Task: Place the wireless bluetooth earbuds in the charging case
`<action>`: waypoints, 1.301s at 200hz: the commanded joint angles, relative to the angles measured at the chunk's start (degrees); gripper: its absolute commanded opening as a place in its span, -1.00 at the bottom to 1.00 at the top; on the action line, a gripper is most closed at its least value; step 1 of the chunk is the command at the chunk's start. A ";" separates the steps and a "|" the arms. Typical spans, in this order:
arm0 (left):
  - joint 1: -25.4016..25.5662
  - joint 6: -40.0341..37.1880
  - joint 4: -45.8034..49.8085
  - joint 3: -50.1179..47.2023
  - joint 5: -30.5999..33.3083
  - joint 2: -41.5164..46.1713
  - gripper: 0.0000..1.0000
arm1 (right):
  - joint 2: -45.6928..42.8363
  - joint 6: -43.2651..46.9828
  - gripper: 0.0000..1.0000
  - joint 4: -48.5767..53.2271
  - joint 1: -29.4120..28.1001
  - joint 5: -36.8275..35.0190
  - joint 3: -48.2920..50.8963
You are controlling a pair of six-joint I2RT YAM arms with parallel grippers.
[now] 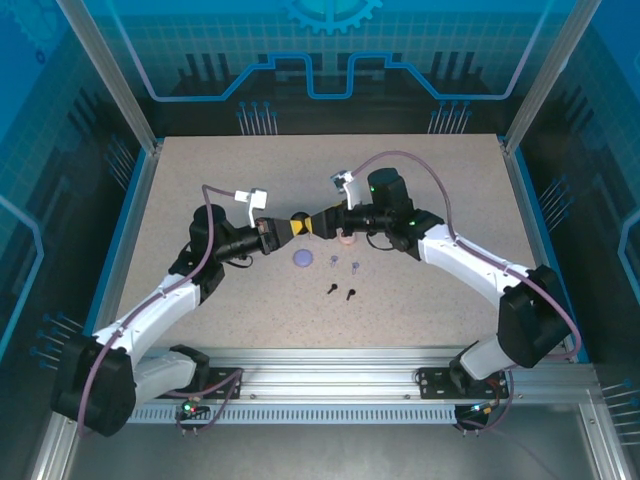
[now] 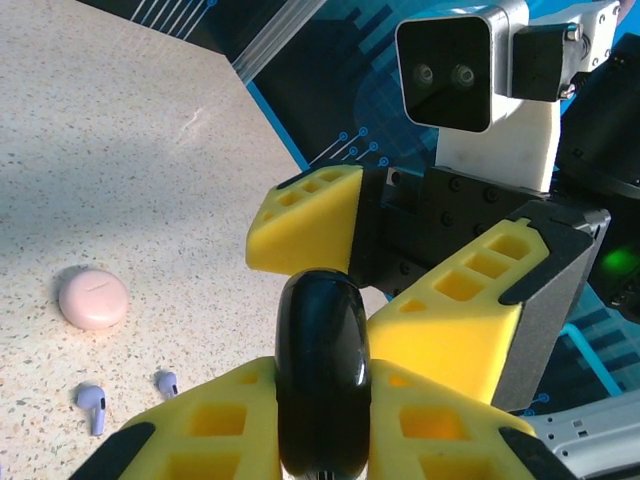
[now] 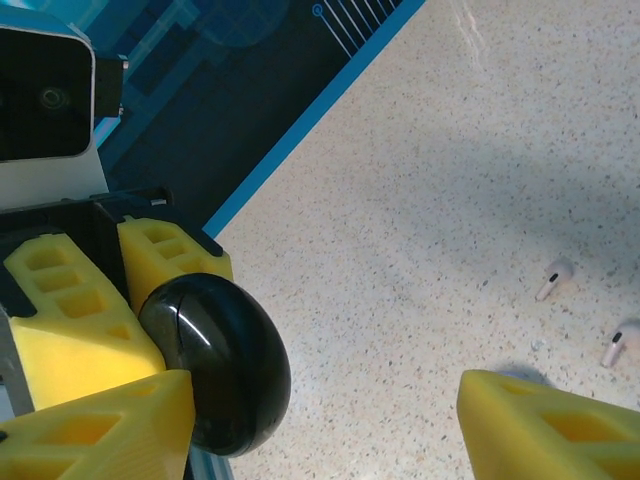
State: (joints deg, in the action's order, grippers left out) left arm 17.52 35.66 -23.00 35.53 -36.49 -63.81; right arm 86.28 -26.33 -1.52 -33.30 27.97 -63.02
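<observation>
The wireless bluetooth earbuds point(image 1: 350, 293) all lie loose as far as I can see, so nothing has gone into a case yet. They sit on the speckled beige desk point(image 1: 200, 180), near its middle. Above them the two white-and-black arms meet tip to tip. The left arm's yellow foam fingers point(image 2: 210, 430) are clenched on the glossy black rounded charging case point(image 2: 320, 370), which they hold edge-on in the air. The right arm's yellow fingers point(image 2: 470, 320) stand spread on either side of the case's far end and are not gripping it. From the right wrist view, one of them sits very close to the shell, though I cannot tell whether it touches. I see no open lid on the black case, so I reckon this is a handover or a two-handed attempt to open it. Down on the desk are two more cases, both shut. One is a flat purple round case point(image 1: 303, 258). The other is a pale pink round case point(image 2: 93, 297), just below the right wrist. Smallest are the buds themselves. The two black stemmed buds point(image 1: 330, 290) lie nearest the arm bases. Two purple buds point(image 2: 92, 405) lie beside the pink case. Opening a case and seating every bud is all left to do.
</observation>
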 commanded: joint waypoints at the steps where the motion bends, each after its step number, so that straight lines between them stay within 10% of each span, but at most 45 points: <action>1: 0.37 1.70 -6.13 1.12 -3.29 0.80 -1.00 | 3.05 -2.17 0.31 -0.54 2.12 -4.32 0.01; 260: 0.50 10.29 -23.45 -1.51 -4.63 -2.35 -1.00 | -6.23 -17.70 0.16 -12.52 2.83 5.27 5.72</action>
State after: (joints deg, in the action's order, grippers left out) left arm 17.74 45.15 -42.85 34.41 -39.97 -65.69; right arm 78.54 -43.24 -12.16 -29.52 32.03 -55.92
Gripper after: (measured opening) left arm 0.213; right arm 0.580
